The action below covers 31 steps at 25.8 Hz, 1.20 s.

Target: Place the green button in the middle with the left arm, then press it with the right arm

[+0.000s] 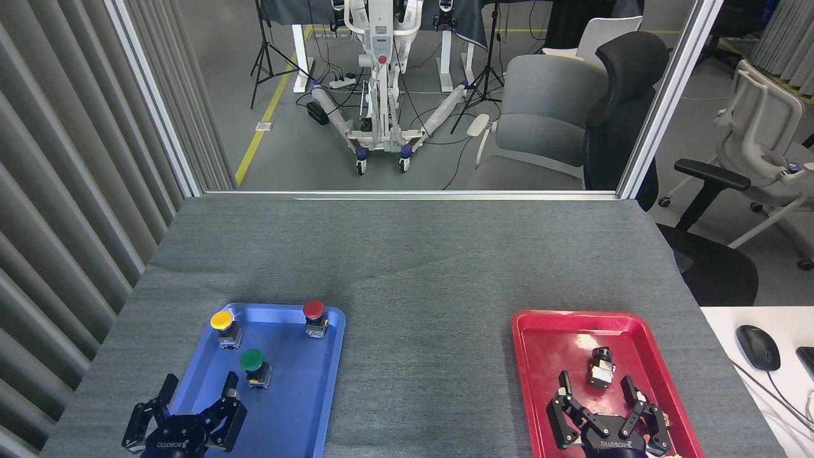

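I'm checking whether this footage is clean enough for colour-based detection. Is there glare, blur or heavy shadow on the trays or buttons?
Head view: sharp overall, with even overhead light. The red tray shows whitish glare patches on its floor; the blue tray has a bright sheen along its top rim. The green button is crisp and casts only a soft, short shadow.

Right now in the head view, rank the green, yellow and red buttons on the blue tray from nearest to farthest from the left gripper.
Measured from the left gripper, jaws open:
1. Green button, mid-tray, just beyond the right finger.
2. Yellow button, at the blue tray's far-left corner.
3. Red button, at the far-right corner.
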Motion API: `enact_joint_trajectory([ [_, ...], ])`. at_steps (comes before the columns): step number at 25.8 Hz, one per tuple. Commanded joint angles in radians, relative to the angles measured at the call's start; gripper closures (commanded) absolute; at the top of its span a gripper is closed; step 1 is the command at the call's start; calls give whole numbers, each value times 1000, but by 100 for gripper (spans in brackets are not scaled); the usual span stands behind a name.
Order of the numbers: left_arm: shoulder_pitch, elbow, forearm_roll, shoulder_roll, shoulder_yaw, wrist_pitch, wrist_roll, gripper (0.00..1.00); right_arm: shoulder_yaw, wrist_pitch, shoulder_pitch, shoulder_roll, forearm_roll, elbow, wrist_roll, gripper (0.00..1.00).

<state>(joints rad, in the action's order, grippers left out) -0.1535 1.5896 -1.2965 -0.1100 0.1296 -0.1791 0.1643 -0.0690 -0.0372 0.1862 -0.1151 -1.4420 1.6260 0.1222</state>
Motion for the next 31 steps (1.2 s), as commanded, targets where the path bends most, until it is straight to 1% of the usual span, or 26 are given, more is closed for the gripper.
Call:
enact_joint_trajectory([
  [1, -1, 4, 0, 3, 1, -14, 3, 1, 0, 2, -1, 0, 0, 0, 1, 0],
  [5, -4, 33, -12, 1, -1, 39, -14, 1, 0, 0, 1, 0, -1, 0, 1, 0],
  [7, -11, 56, -12, -4, 1, 27, -8, 1, 0, 0, 1, 0, -2, 0, 1, 0],
  [10, -3, 50, -12, -4, 1, 0, 0, 1, 0, 0, 1, 0, -2, 0, 1, 0],
  [21, 0, 6, -9, 1, 1, 0, 6, 1, 0, 0, 1, 0, -2, 0, 1, 0],
  [31, 0, -5, -9, 3, 1, 0, 12, 1, -2, 0, -2, -5, -1, 0, 2, 0],
])
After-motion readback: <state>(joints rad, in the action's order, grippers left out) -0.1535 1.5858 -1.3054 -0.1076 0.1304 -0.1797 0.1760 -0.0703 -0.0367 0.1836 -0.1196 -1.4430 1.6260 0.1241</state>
